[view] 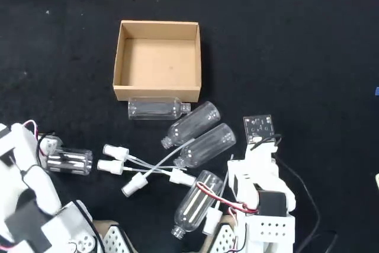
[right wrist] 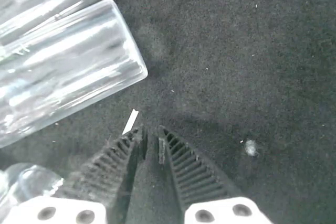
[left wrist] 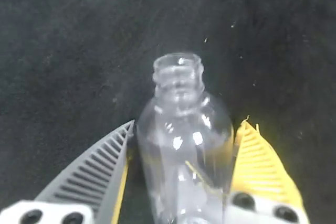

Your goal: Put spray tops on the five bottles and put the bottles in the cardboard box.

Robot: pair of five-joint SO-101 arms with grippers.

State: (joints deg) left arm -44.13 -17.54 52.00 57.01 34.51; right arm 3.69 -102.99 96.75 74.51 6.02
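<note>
Straddles one clear bottle (view: pixel 70 161) at the left edge of the high view with the left gripper (left wrist: pixel 187 125), pads still open on either side of the body below the shoulder. Leaves the threaded neck bare and pointing out past the fingertips, probably so a spray top can go on with no finger in the way. Holds the right gripper (right wrist: pixel 151 137) at lower right of the high view with its claw pressed almost together on nothing, tips near the flat base of a lying bottle (right wrist: pixel 63 77). Keeps the spray tops (view: pixel 112 151) loose in a tangle at lower centre, between the arms, seemingly within reach of either. Has nothing in the cardboard box (view: pixel 157 93) at upper centre yet, with one uncapped bottle (view: pixel 155 109) just beside its near wall; capping evidently comes before boxing
</note>
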